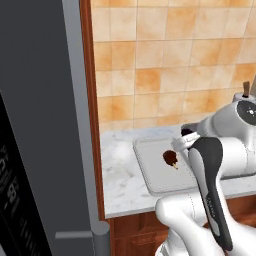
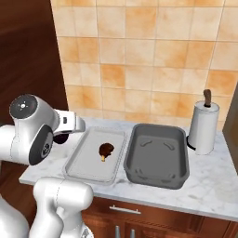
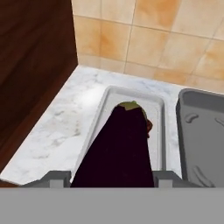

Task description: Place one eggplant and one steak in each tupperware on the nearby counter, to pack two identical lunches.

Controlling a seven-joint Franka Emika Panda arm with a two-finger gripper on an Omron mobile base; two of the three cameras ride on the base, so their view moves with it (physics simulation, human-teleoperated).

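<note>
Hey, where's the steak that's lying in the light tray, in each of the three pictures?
Left base view: steak mid-right, in the light tray.
Right base view: steak just left of centre, same tray.
Hand view: a reddish sliver beside the eggplant.
Shared landmark: the light tray.

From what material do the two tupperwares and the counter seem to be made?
Pale tupperware: probably matte whitish plastic, thin rounded rim. Dark tupperware: likely grey plastic, slight sheen on its floor. Counter: looks like polished white-grey marble, veined, over reddish-brown wooden fronts.
</note>
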